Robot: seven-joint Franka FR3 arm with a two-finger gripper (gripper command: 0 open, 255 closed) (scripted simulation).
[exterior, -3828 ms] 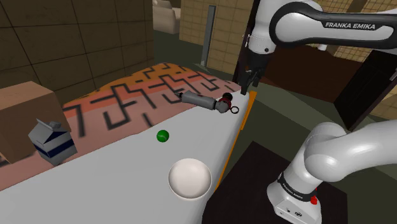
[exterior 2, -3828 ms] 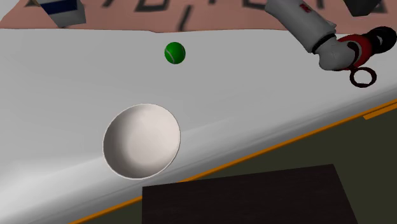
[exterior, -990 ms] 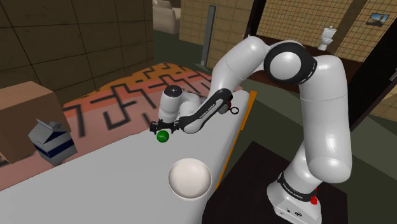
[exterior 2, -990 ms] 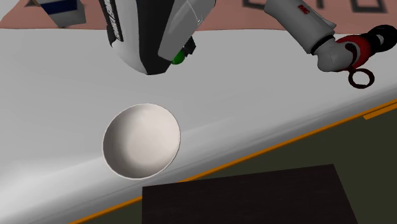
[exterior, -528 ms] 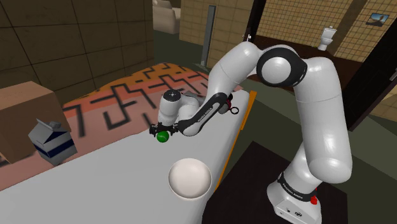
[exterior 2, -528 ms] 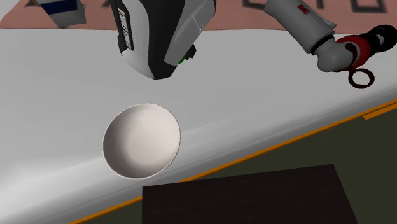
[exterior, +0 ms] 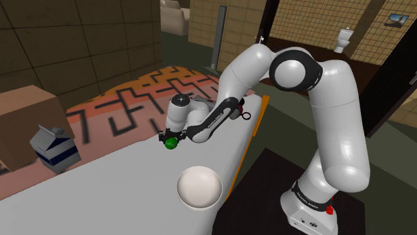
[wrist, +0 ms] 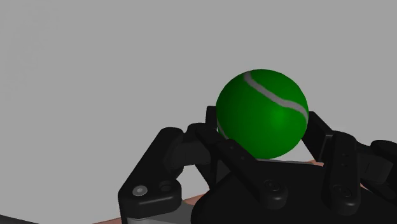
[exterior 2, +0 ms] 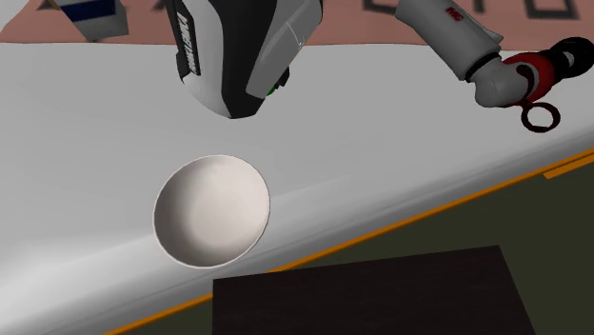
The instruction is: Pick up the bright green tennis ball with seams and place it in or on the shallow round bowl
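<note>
The hand [wrist: 264, 122] is clenched on the green ball [wrist: 261, 105], its black fingers [wrist: 318, 133] pressing the ball's two sides, low over the pale counter [exterior: 113, 177]. The white bowl [exterior: 199, 186] sits on the counter nearer the robot's stand than the ball, apart from it and close to the counter's orange-lined edge. A blue and white carton [exterior: 53, 148] stands well off toward the shoulder view's left.
</note>
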